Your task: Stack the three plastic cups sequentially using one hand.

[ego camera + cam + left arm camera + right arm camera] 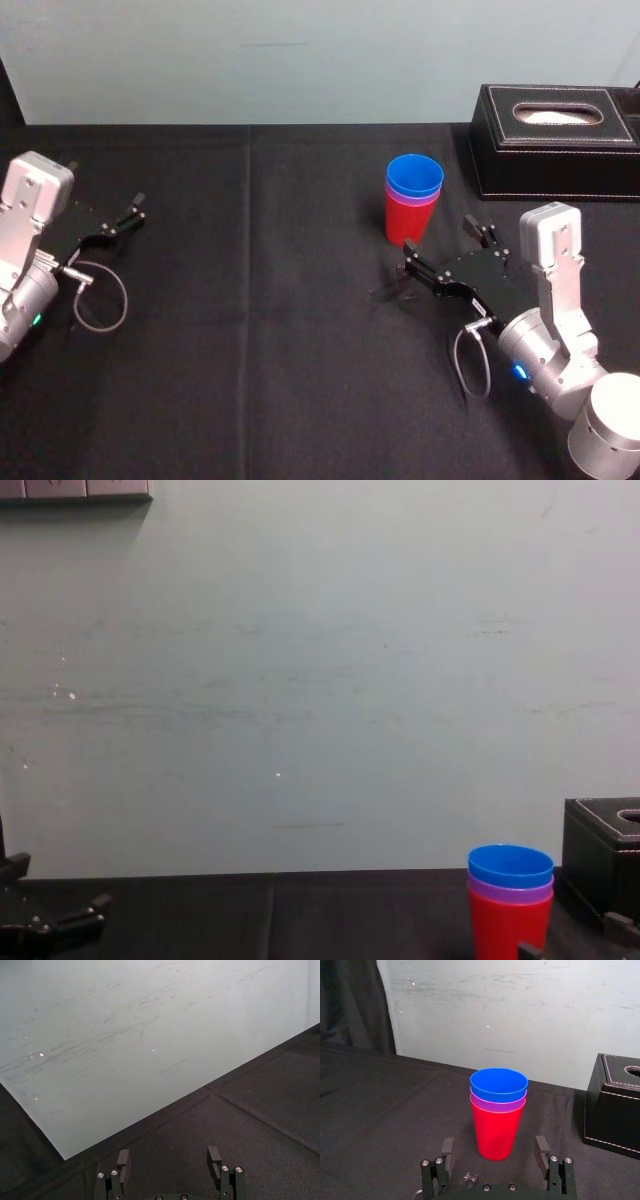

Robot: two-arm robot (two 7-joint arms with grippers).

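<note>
**Operator:** Where are the three plastic cups (412, 200), and what state are the tools in?

**Technician:** The cups are nested upright in one column toward the far edge of the tabletop (250, 330), right of centre. The red cup (407, 222) is at the base, the purple cup (412, 197) sits inside it, and the blue cup (415, 175) is on top. The right tool (440, 236) sits low, just on the near side of the stack, released and touching nothing. The left tool (120, 215) is parked by the left edge, also released.

**Operator:** What is the step in hand?

**Technician:** The stack looks complete, so the step is to clear the right tool. Draw it straight back toward the near edge with the fingers spread. Do not sweep sideways, because the column is probably light and could tip.

**Operator:** Any material notes?

**Technician:** The cups are smooth, glossy, tapered plastic with rolled rims. Only a narrow band of the purple and blue cups shows. The tabletop cover is matte black cloth. A black box (555, 140) with white stitching stands at the far right corner
</note>
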